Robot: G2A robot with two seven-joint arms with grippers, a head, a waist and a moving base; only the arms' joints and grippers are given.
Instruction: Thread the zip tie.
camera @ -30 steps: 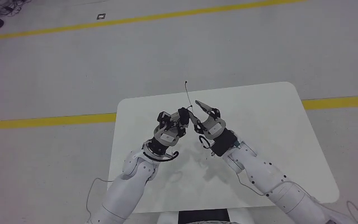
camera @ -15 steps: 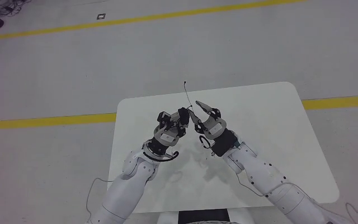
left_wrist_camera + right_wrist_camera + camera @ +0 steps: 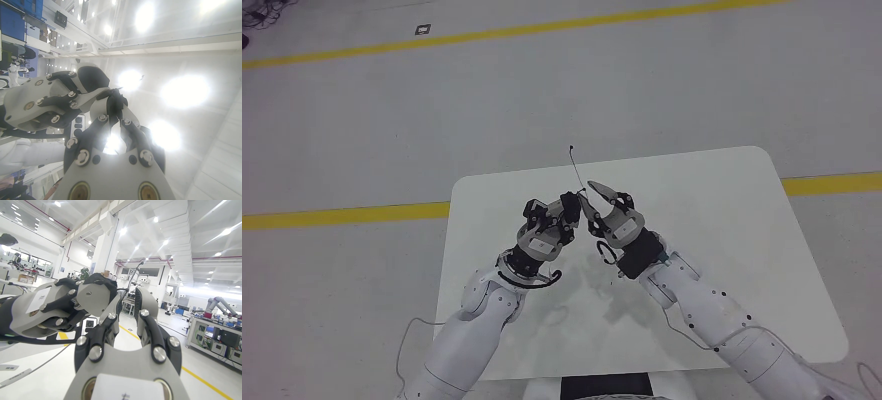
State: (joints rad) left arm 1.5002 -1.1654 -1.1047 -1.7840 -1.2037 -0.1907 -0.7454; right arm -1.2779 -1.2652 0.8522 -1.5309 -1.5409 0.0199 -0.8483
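Top view: left gripper (image 3: 570,201) seemingly clamps the zip tie (image 3: 575,168), lower end hidden; right gripper (image 3: 587,190) gapes.

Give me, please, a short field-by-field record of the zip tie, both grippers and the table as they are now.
zip tie: thin black strand, sticking out beyond the two meeting grippers
left gripper: shut on the zip tie, held above the table
right gripper: open, its fingers close beside the left gripper's tips
table: white with rounded corners, beneath both arms
threading state: too small to tell whether the tail has entered the head
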